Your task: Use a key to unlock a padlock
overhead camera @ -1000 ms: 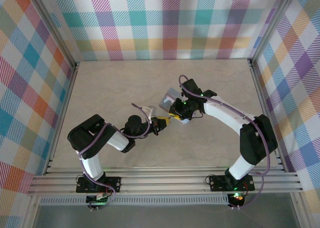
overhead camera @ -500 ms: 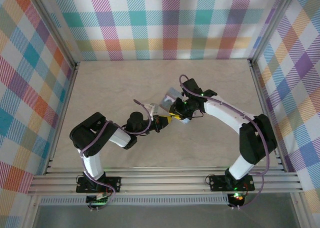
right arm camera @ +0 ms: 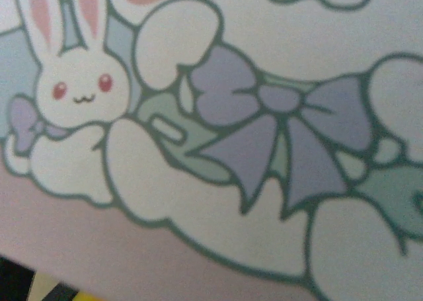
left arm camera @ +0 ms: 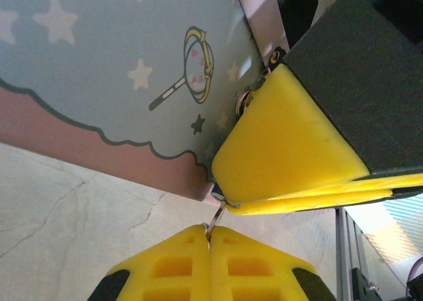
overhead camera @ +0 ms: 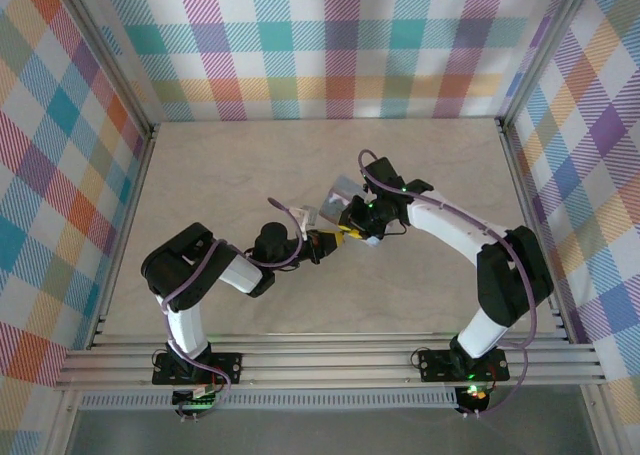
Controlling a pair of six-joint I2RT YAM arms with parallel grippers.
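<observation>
The key (left arm camera: 216, 216), pinched in your closed left fingers (left arm camera: 178, 261), is reaching the lower corner of the padlock (left arm camera: 119, 83). The right fingers (left arm camera: 284, 149) are gripping the padlock over the middle of the bench (overhead camera: 230, 175). Pushing now is risking a jam against those right fingers, bending the key. Its long axis is pointing up toward the padlock.

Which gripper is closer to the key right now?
Left. The left gripper pinches the key at its tips; the right gripper sits just beyond, clamped on the padlock.
</observation>
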